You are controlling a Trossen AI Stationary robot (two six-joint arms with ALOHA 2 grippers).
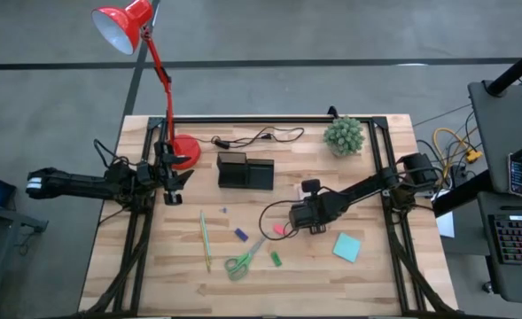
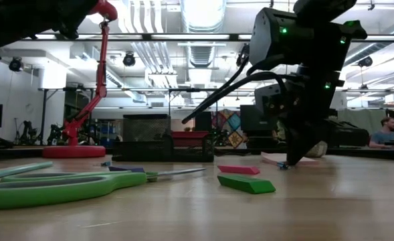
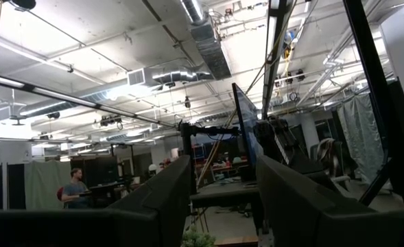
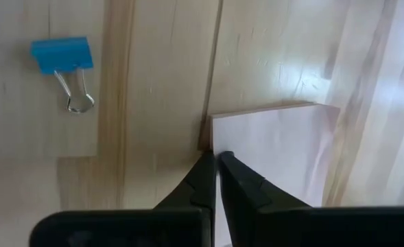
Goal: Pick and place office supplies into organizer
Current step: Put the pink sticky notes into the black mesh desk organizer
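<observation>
My right gripper (image 1: 289, 227) reaches in from the table's right, fingers shut and pointing down at the pink sticky pad (image 4: 277, 151), which lies flat mid-table (image 1: 281, 229). The teal pad (image 1: 346, 247) lies to its right. Green-handled scissors (image 1: 243, 260), a green pencil (image 1: 205, 241), a purple piece (image 1: 240, 235) and a green piece (image 1: 276, 259) lie toward the near edge. The black organizer (image 1: 245, 171) stands farther back. My left gripper (image 3: 222, 206) waits open at the left, beside the lamp base. My right gripper comes from above, pointing down, with its shut fingertips (image 4: 226, 165) at the pink pad's edge (image 4: 214, 140), close to a corner. The low view shows the tips down at the pad's level (image 2: 291, 159). The pad lies flat on the table.
A red lamp stands with its round base (image 1: 185, 152) at the far left, a black cable (image 1: 256, 137) along the far edge and a small plant (image 1: 344, 136) at the far right. A blue binder clip (image 4: 61, 58) lies near the pink pad. A person (image 2: 386, 130) sits beyond the table.
</observation>
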